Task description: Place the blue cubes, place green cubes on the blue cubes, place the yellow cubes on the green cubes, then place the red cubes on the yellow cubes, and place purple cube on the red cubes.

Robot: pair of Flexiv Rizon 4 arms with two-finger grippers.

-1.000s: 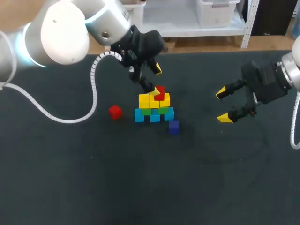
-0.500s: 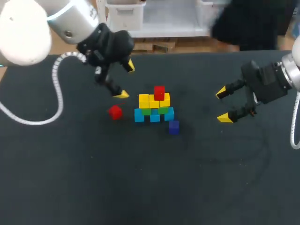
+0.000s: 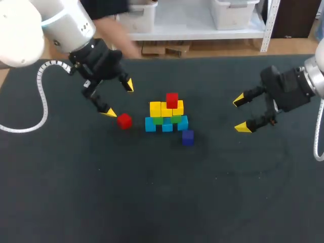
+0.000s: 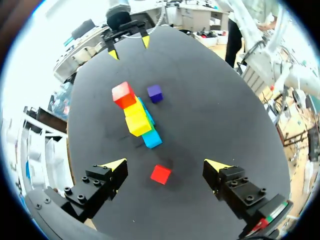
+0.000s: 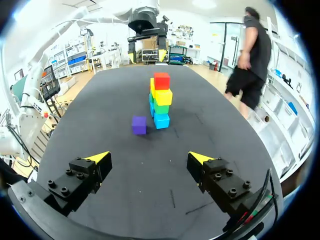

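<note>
left tool (image 3: pixel 119 99) wide, empty, by red cube (image 3: pixel 124 120) | right tool (image 3: pixel 241 114) wide, empty | risk: off-centre pinch skews cube; placing it may topple stack (image 3: pixel 167 114)

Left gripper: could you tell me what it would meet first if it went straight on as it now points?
Probably the loose red cube, lying just ahead of the open left gripper, though depth is unclear.

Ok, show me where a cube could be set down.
Free: the near half of the table, in front of the purple cube; also the strip between the cube stack and the right gripper. Crowded: beside the stack, where the loose red cube sits by the left gripper.
</note>
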